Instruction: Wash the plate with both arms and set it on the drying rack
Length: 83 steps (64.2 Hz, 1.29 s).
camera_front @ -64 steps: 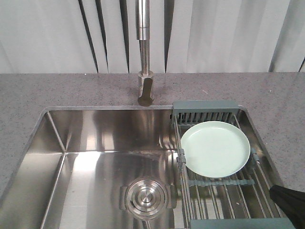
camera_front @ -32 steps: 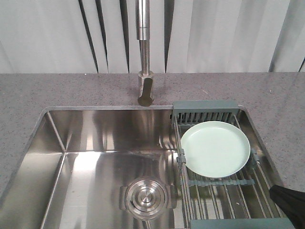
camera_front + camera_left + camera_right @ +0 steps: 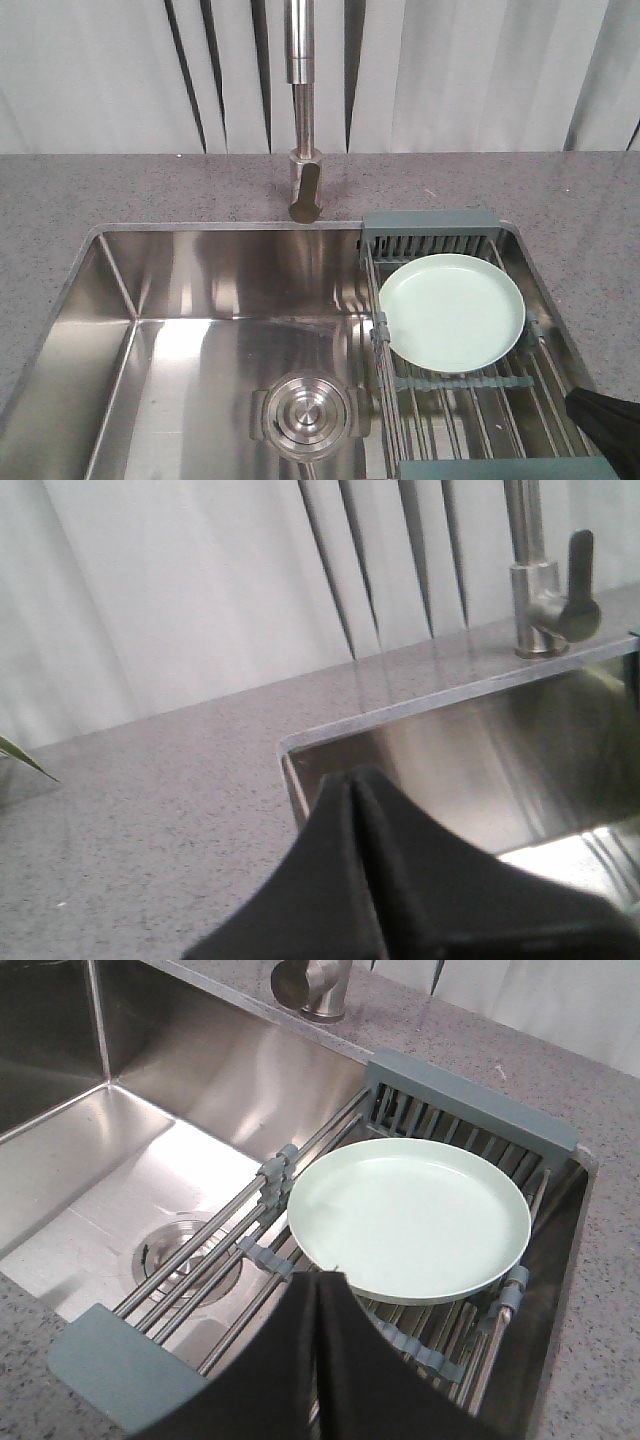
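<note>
We see the plate lying flat on the drying rack across the sink's right side. Our left gripper and right gripper are both clenched, holding nothing.

- left claw: matte black, two smooth wedge-shaped halves meeting along a thin centre seam, tapering to a blunt peak; slightly blurred, no markings or screws visible
- right claw: same matte black, two flat halves with a narrow seam, edges softly rounded
- front view: glossy black rounded arm part at lower right corner
</note>
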### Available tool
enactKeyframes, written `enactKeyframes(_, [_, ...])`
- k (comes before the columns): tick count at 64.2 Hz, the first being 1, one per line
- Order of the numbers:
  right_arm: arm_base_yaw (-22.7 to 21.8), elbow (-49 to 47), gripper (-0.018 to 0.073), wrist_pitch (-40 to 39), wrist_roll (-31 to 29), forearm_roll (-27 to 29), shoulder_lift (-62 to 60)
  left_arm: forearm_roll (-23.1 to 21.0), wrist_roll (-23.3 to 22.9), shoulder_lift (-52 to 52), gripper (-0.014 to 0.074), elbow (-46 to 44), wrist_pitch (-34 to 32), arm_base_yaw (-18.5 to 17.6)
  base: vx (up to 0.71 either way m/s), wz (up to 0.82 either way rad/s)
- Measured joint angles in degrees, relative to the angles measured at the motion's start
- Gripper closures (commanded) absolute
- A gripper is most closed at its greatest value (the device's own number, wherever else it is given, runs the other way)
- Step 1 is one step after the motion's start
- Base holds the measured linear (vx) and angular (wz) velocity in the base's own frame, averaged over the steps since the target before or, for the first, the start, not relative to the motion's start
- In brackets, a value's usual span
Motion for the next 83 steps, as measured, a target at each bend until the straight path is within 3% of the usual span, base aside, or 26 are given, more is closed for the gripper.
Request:
enactKeyframes(8, [0.0,0.0,0.0564,0.0,0.0,0.0,0.0,0.0,0.53,-2.4,0.0603,0.0,1.81,4.7,0.0,0.0])
enactKeyframes(17, [0.0,0.0,0.0564,0.0,0.0,0.0,0.0,0.0,0.53,-2.56,0.0603,0.0,3.44,7.65,0.0,0.0])
enactKeyframes(41, [0.0,0.05,0.0564,0.0,0.0,0.0,0.0,0.0,-3.29,-2.56,0.0603,0.0,3.39,7.98,0.0,0.0])
enactKeyframes(83, [0.0,0.05,0.0564,0.0,0.0,0.0,0.0,0.0,-3.59,-2.56,0.0603,0.1,3.39,7.98,0.0,0.0])
